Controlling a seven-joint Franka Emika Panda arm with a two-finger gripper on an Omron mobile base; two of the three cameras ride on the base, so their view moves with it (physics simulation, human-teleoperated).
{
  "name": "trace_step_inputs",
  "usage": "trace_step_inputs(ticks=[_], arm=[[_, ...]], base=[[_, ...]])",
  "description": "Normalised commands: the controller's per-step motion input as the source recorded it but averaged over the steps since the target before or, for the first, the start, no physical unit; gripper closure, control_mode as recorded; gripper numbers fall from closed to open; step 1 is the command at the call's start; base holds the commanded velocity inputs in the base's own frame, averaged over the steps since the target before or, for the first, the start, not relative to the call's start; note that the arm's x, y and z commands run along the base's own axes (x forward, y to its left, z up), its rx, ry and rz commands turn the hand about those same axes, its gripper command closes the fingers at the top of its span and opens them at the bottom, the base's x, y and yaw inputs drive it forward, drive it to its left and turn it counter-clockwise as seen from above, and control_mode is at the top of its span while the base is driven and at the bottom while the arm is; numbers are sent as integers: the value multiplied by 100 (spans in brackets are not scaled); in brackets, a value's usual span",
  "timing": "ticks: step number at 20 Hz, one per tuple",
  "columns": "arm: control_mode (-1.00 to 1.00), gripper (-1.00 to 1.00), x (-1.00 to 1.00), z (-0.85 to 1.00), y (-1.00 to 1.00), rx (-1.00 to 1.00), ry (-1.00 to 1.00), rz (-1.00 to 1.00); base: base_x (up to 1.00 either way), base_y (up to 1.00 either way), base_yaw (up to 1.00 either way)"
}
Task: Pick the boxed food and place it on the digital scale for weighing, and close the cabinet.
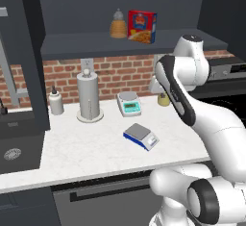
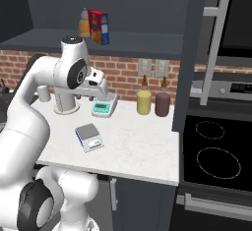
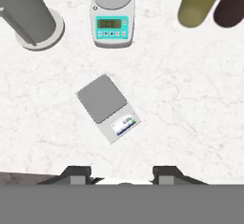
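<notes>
Overhead, fingers (image 3: 121, 174) empty above digital scale (image 3: 108, 106), boxed food (image 1: 142, 26) shelved

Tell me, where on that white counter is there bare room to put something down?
The counter is bare in front of and left of the blue scale. It is crowded along the brick wall: roll holder, white scale, yellow and maroon canisters.

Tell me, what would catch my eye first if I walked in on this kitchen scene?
Probably the big white robot arm rearing up over the pale marble counter. Next, the red boxed food standing beside an amber bottle on the open cabinet shelf above the brick wall. Two scales sit below: the flat blue digital scale mid-counter, and a white round-plated scale behind it.
</notes>
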Motion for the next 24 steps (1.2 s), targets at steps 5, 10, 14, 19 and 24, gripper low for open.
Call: trace_step_inputs(ticks=[5, 10, 14, 19, 24], arm=[[-100, -100, -25, 0, 3, 0, 0, 0], [-100, -100, -49, 0, 7, -1, -7, 4], [-100, -100, -30, 26, 0, -4, -30, 17], [-100, -100, -23, 51, 0, -2, -36, 24], [-100, -100, -4, 62, 0, 0, -27, 25]], base=[[0, 0, 0], [0, 0, 0], [0, 0, 0], [0, 0, 0], [0, 0, 0]])
